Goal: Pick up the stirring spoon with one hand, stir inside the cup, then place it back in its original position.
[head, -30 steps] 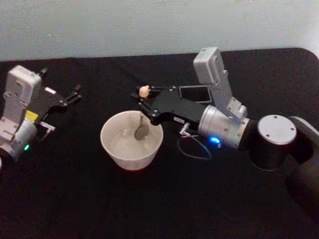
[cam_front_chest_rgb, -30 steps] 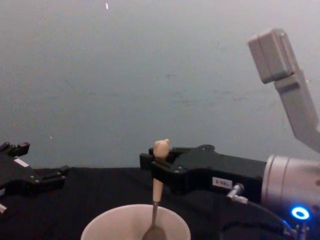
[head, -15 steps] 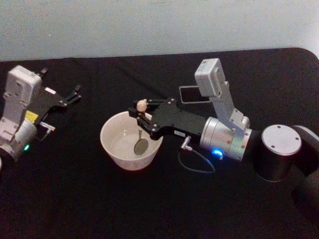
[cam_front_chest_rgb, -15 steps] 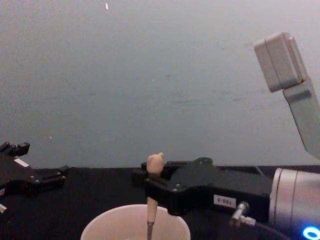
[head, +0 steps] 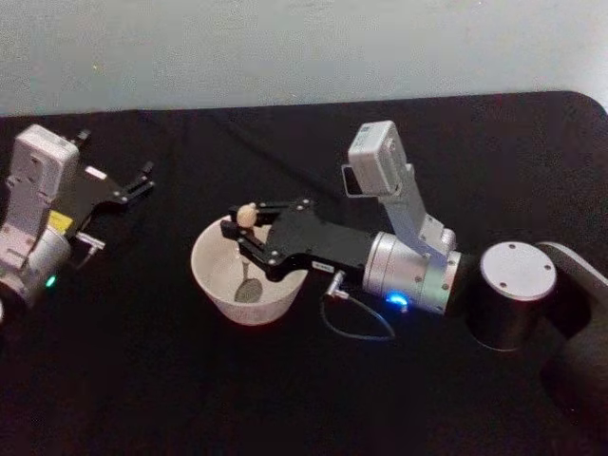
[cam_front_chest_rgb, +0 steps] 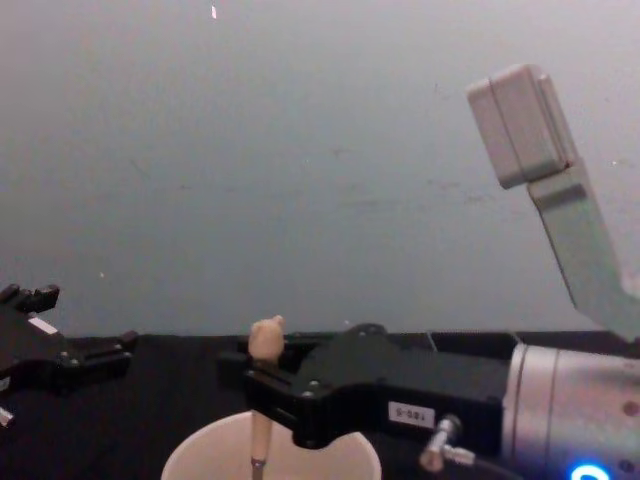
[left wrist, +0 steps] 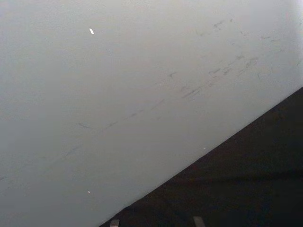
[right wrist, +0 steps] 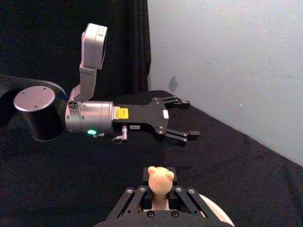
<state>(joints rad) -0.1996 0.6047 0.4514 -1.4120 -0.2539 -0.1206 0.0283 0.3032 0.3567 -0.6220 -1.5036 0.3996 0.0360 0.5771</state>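
the right gripper (head: 243, 234) reaches over the cup (head: 226, 308) from the cup's 3 o'clock side, its silver-grey arm stretched low across the black table (head: 142, 380). its black fingers are closed narrow on the peach handle of the stirring spoon (head: 246, 216), pinching it just under the tiny bear head. the spoon stands nearly upright, bear head above the rim and the metal bowl down inside the cup, toward the 9 o'clock half of the interior. the bowl seems to rest at or near the cup's floor, though actual contact cannot be made out.

in the chest view the right gripper (cam_front_chest_rgb: 262, 383) is level with the handle, and the spoon (cam_front_chest_rgb: 265, 338) drops straight past the cup's rim (cam_front_chest_rgb: 195, 447) into the hollow. the right wrist view has the bear head (right wrist: 160, 178) sitting between the clamped fingers, with a sliver of the cup (right wrist: 217, 211) beneath.

the left gripper (head: 147, 178) is parked well apart at about 10 o'clock from the cup, above the cloth near the pale wall (head: 285, 47). its fingers are spread wide and hold nothing, as the right wrist view (right wrist: 187, 118) and the chest view (cam_front_chest_rgb: 75, 330) both show.
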